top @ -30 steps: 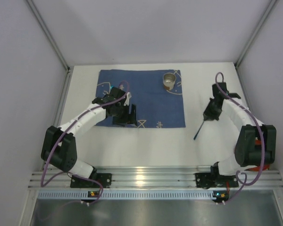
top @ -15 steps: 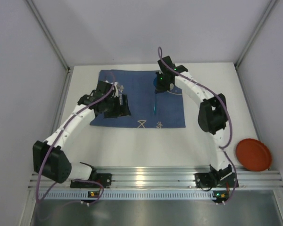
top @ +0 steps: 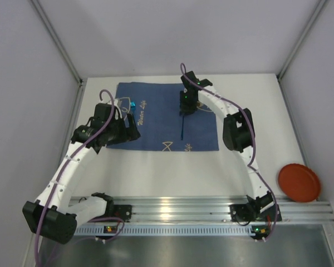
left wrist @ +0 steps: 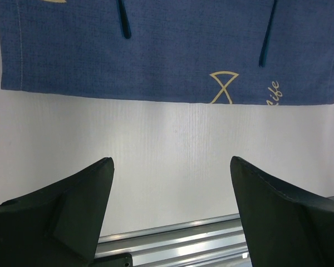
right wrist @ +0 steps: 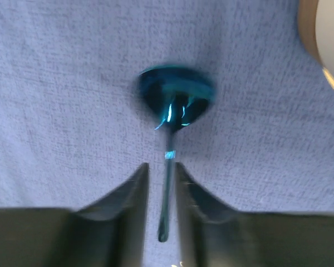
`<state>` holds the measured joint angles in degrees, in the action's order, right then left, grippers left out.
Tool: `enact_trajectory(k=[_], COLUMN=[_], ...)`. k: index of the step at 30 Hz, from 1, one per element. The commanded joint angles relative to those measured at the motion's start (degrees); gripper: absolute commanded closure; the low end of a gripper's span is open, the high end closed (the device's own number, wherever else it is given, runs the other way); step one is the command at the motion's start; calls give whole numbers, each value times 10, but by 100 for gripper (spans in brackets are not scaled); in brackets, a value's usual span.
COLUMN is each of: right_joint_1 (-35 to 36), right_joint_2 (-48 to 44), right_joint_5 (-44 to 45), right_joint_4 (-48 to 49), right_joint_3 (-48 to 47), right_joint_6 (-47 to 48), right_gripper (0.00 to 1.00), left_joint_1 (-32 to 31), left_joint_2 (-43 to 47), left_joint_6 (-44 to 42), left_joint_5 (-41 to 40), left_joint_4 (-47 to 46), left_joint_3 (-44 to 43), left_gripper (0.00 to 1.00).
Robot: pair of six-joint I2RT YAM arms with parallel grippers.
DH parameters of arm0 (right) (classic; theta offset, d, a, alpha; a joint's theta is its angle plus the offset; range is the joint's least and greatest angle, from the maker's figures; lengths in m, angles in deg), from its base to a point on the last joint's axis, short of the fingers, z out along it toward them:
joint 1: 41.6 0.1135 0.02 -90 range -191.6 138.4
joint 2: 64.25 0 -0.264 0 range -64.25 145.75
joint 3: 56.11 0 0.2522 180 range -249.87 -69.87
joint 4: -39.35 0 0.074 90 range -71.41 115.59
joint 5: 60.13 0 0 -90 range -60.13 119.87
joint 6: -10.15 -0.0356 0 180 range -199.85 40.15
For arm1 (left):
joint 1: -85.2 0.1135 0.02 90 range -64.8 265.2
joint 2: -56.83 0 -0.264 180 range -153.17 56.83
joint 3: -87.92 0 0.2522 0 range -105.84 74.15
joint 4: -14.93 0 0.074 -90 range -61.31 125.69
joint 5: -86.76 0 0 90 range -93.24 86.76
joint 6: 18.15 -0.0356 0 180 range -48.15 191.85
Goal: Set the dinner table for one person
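Reaching across the white dinner table (top: pixel 156 178), which spans the enclosure beneath both arms, the right gripper (top: pixel 187 109) hovers low over a blue spoon (right wrist: pixel 175 103) lying on the dark blue mat (top: pixel 203 128). Its jaws are narrowly parted either side of the handle. The left gripper (left wrist: pixel 171 162) hangs wide and empty above bare tabletop just off the mat's near edge. A red plate (top: pixel 299 182) sits by the table's near right corner.
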<state>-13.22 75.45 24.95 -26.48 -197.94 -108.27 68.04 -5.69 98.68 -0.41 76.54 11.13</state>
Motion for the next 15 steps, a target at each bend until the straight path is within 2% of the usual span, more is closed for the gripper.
enact_trajectory(k=[1, 2, 4, 10, 13, 15], right_joint_1=[5, 5, 6, 7, 9, 0], right_joint_2=[2, -5, -15, -108, -192, -265], right_joint_5=[9, 12, 18, 39, 78, 129], right_joint_4=[-7, -7, -6, -6, -4, -3], right_joint_3=[-32, -29, -24, 23, 97, 185], right_joint_6=[6, 6, 5, 7, 20, 26], right_gripper=[66, 57, 53, 51, 50, 49], left_joint_1=[6, 6, 6, 6, 6, 6], left_joint_2=[-1, -6, -14, -42, -55, -67], left_joint_6=[-16, -18, -20, -23, -28, -31], left_joint_5=[-23, -22, -19, 21, 58, 87], left_joint_4=[17, 15, 12, -16, -47, -66], left_joint_3=[-11, -13, -15, -15, -9, -5], left_gripper=[9, 9, 9, 9, 9, 10])
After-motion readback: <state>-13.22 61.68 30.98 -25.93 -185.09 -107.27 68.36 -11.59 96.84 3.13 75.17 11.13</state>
